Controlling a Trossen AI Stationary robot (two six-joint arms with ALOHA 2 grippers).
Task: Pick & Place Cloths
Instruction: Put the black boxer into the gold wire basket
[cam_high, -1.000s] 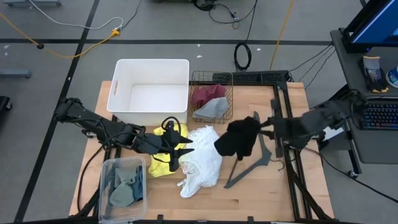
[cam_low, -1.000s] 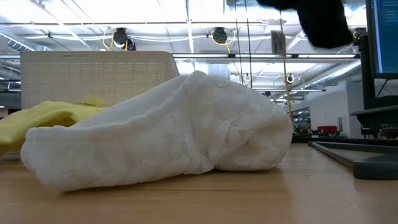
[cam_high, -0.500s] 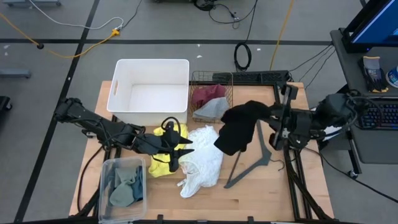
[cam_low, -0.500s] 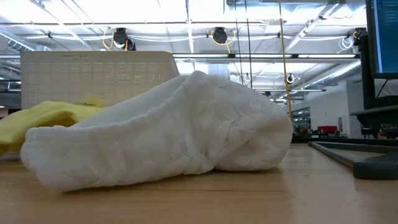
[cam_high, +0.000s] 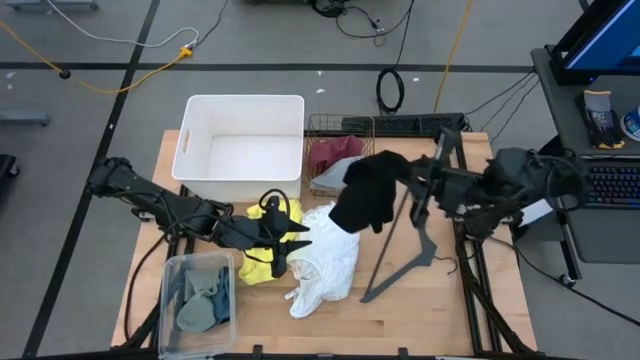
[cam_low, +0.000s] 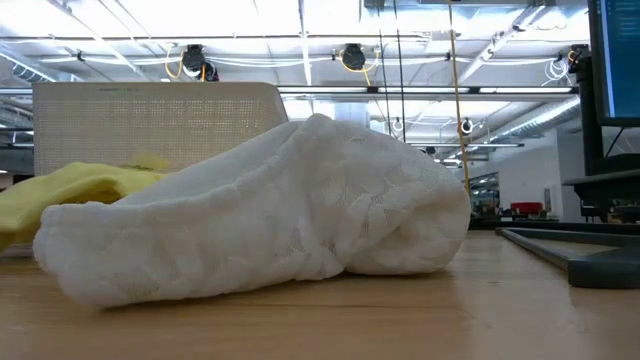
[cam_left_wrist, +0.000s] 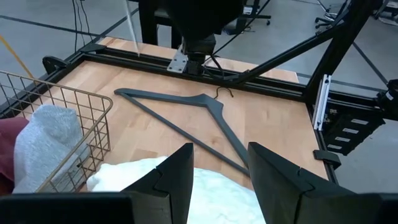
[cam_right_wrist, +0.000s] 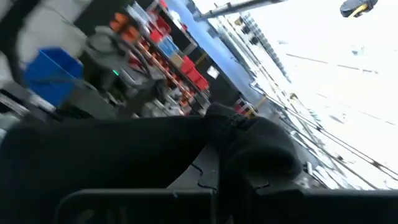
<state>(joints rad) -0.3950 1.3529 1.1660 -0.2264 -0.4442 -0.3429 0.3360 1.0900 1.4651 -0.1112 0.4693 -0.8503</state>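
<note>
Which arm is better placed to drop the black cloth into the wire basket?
The right. Its pincer already holds the black cloth in the air beside the wire basket. The left pincer sits open over the yellow cloth and white cloth.

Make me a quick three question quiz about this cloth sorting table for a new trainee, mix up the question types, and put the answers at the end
1. True or false: the black cloth hangs from the right gripper, lifted off the table.
2. Multiple choice: what lies in the wire basket? A) a yellow cloth and a white cloth B) a maroon cloth and a grey cloth C) nothing
3. Fill in: the left gripper, its fingers apart, sits over the ____ cloth, beside the white cloth.

Key
1. True
2. B
3. yellow
</note>
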